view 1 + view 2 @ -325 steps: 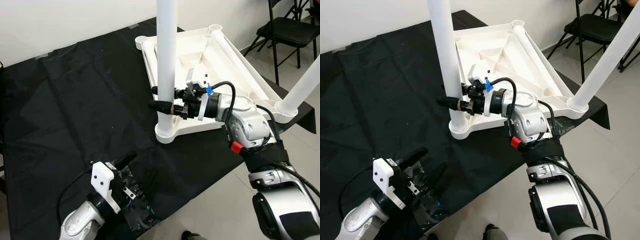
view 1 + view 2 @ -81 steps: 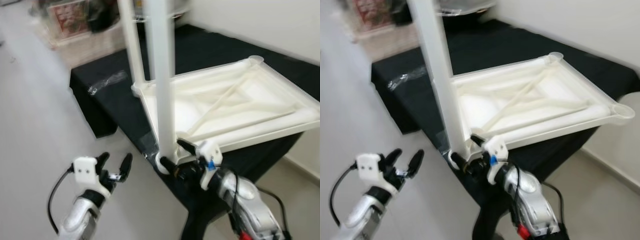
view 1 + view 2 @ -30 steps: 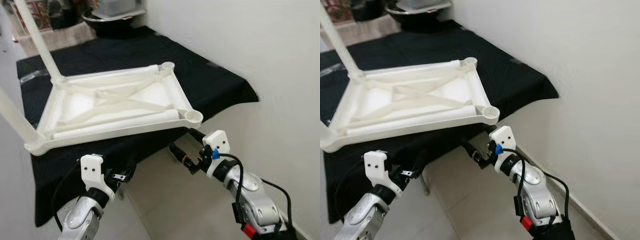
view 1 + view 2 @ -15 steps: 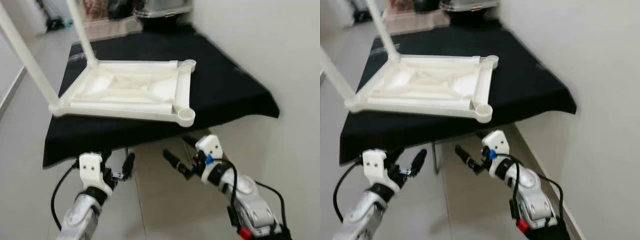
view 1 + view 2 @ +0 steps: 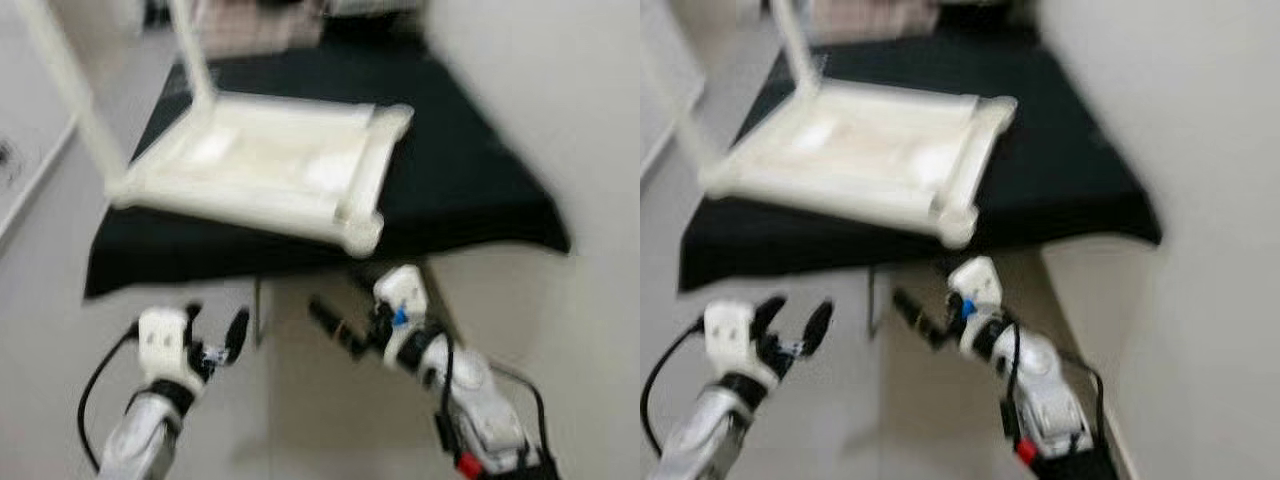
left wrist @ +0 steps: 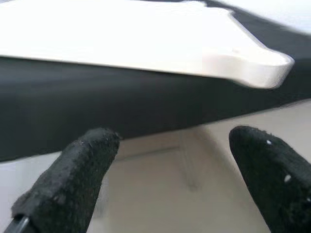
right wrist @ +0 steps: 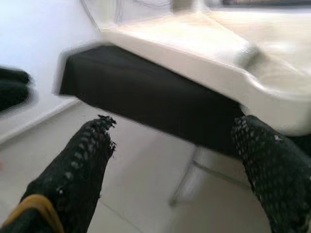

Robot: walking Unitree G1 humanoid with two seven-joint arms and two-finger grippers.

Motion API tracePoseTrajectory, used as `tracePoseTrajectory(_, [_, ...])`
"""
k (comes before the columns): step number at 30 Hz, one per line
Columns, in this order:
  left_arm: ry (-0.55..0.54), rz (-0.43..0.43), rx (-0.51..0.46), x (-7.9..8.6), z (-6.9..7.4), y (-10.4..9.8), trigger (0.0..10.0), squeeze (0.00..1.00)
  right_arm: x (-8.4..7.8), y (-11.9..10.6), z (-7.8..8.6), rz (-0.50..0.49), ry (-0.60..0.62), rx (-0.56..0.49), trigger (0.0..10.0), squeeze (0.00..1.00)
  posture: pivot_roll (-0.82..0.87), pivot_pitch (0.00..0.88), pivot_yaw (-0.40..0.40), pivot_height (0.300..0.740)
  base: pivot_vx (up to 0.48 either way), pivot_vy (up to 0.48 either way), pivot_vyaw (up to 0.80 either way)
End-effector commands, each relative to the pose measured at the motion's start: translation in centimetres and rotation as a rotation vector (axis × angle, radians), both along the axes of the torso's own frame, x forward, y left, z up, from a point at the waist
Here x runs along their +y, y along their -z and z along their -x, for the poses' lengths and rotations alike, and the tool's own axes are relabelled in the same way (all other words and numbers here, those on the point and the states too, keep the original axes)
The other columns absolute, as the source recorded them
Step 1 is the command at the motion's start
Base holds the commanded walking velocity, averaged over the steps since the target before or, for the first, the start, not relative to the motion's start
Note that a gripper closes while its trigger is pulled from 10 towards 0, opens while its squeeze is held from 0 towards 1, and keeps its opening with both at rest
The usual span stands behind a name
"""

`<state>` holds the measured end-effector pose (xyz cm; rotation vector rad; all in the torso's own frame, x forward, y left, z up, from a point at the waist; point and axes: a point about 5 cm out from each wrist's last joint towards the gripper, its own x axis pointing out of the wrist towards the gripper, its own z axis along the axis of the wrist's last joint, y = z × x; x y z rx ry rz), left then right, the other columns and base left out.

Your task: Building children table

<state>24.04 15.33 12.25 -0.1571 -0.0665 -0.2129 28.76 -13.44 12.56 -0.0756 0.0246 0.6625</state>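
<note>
The white children's table top (image 5: 270, 170) lies upside down on a black-covered table (image 5: 470, 170). Two white legs (image 5: 70, 90) stand up from its near-left and far-left corners. The picture is blurred. My left gripper (image 5: 215, 330) hangs open below the table's near edge, over the floor. My right gripper (image 5: 345, 305) is also open and low, just under the top's near corner (image 5: 362, 235). In the left wrist view the open fingers (image 6: 73, 179) frame the black cloth and the white corner (image 6: 243, 68). In the right wrist view the fingertips (image 7: 77, 165) stand apart with nothing between them, below the white corner (image 7: 252, 82).
A white wall (image 5: 560, 100) runs close along the right side. Pale tiled floor (image 5: 40, 330) lies in front of and left of the table. A thin table leg (image 7: 187, 179) drops from the black cloth.
The whole picture has shifted and blurred, so the camera is moving. Both grippers stay open and low in front of the table edge, much as half a second ago.
</note>
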Motion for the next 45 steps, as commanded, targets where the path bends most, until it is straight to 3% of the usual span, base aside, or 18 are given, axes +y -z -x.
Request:
tracePoseTrajectory(1, [-0.031, -0.024, 0.011, 1.1, 0.2, 0.2, 10.0, 0.0, 1.1, -0.7, -0.1, -0.06, -0.035, -0.027, 10.0, 0.0, -0.01, 0.155, 0.028, 0.74, 0.469, 0.0, 0.0])
tracePoseTrajectory(14, [-0.002, -0.063, -0.015, 0.8, -0.1, -0.2, 10.0, 0.0, 0.8, -1.4, 0.0, -0.075, -0.107, -0.026, 10.0, 0.0, -0.01, 0.143, 0.03, 0.74, 0.374, 0.0, 0.0])
tracePoseTrajectory(21, [-0.001, -0.107, -0.004, 0.6, 0.0, -0.1, 10.0, 0.0, -1.1, -5.0, -1.2, -0.097, -0.166, -0.027, 10.0, 0.0, -0.01, 0.146, 0.036, 0.74, 0.0, 0.0, 0.0])
tracePoseTrajectory(22, [0.006, -0.122, -0.019, 0.6, 0.1, -0.3, 10.0, 0.0, -1.5, -6.1, -0.7, -0.028, -0.246, -0.021, 10.0, 0.0, -0.01, 0.149, 0.036, 0.74, 0.0, 0.0, 0.0])
tracePoseTrajectory(23, [0.006, -0.122, -0.019, 0.6, 0.1, -0.3, 10.0, 0.0, -1.5, -6.1, -0.7, -0.028, -0.246, -0.021, 10.0, 0.0, -0.01, 0.149, 0.036, 0.74, 0.0, 0.0, 0.0])
tracePoseTrajectory(25, [0.021, -0.129, -0.046, 0.4, 0.3, -0.6, 10.0, 0.0, -1.9, -6.6, 0.1, 0.012, -0.33, 0.064, 10.0, 0.0, -0.01, 0.151, 0.037, 0.74, 0.0, 0.0, 0.0])
tracePoseTrajectory(29, [0.102, -0.133, -0.097, 0.0, 1.2, -1.3, 10.0, 0.0, -3.1, -8.2, 1.2, 0.071, -0.452, 0.13, 10.0, 0.0, -0.02, 0.157, 0.038, 0.74, 0.0, 0.0, 0.0])
tracePoseTrajectory(34, [0.221, -0.232, -0.101, -0.2, 2.7, -1.2, 10.0, 0.0, -4.4, -8.1, 2.6, 0.24, -0.572, 0.323, 10.0, 0.0, -0.02, 0.157, 0.039, 0.74, 0.0, 0.0, 0.0])
tracePoseTrajectory(39, [0.29, -0.286, -0.048, -1.4, 4.2, 0.3, 10.0, 0.0, -4.0, -6.5, 2.7, 0.31, -0.556, 0.45, 10.0, 0.0, -0.02, 0.142, 0.039, 0.74, 0.0, 0.0, 0.0])
tracePoseTrajectory(45, [0.24, -0.271, -0.058, -1.8, 4.6, 0.6, 10.0, 0.0, -3.0, -5.5, 1.4, 0.273, -0.448, 0.441, 10.0, 0.0, -0.02, 0.129, 0.029, 0.74, 0.0, 0.0, 0.0])
